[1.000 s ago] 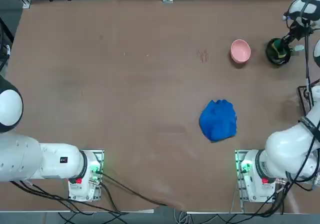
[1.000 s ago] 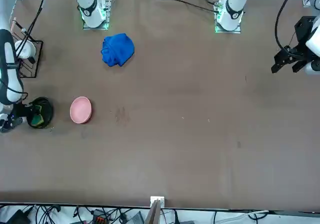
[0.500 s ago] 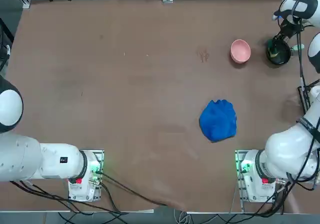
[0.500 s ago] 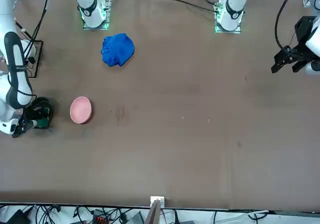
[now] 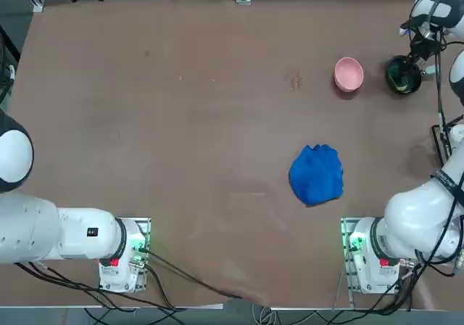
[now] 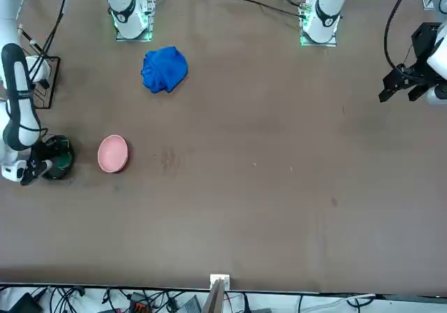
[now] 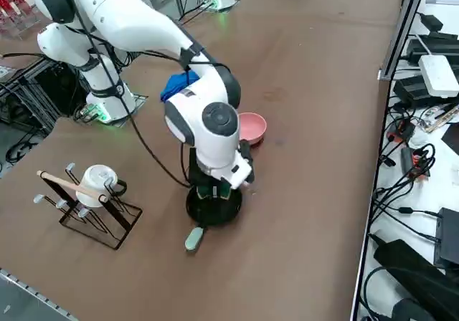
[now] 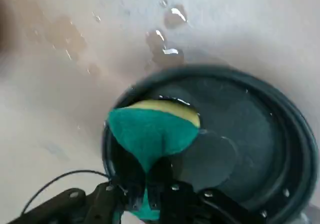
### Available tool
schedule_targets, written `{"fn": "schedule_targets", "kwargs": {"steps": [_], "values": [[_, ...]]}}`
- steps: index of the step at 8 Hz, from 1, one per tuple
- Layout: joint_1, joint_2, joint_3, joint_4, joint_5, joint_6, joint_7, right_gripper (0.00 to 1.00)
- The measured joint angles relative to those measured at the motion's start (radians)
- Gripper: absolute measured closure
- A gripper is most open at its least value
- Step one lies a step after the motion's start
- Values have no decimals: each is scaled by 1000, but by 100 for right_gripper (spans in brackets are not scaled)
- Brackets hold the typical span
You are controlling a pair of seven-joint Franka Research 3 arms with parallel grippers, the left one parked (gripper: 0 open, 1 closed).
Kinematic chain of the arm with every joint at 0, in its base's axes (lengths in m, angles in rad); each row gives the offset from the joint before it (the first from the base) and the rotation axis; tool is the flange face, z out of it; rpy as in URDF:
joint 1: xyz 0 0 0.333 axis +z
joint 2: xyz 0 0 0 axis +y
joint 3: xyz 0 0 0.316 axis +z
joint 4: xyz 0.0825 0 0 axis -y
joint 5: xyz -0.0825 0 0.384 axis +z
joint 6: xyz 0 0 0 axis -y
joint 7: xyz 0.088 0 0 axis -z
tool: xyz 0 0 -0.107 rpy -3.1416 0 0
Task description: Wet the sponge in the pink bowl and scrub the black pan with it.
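Hand: the right hand (image 8: pixel 150 194) is closed tight on the sponge (image 8: pixel 150 134), one held, green face with a yellow layer.
Sponge position: directly beyond the fingertips, pressed down inside the black pan (image 8: pixel 240 159).
Black pan: one, directly under the hand; pale grey handle (image 7: pixel 194 238) sticks out past the wrist.
Pink bowl: one pink bowl (image 5: pixel 349 73), just beside the hand and the pan, not touching them.
Blue cloth: one blue cloth (image 5: pixel 317 174), well away from the hand, toward the arm's base.
Worktop: the worktop (image 8: pixel 75 59) shows water drops close beside the pan.
Progress: wetting appears done, judging by the drops; scrubbing is under way; how much remains cannot be told.
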Motion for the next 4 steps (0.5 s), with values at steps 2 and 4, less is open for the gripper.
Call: {"fn": "schedule_targets", "kwargs": {"steps": [2, 4], "values": [[-42, 0, -4, 5, -44, 29, -24, 93], [-58, 6, -5, 6, -73, 136, -25, 93]]}}
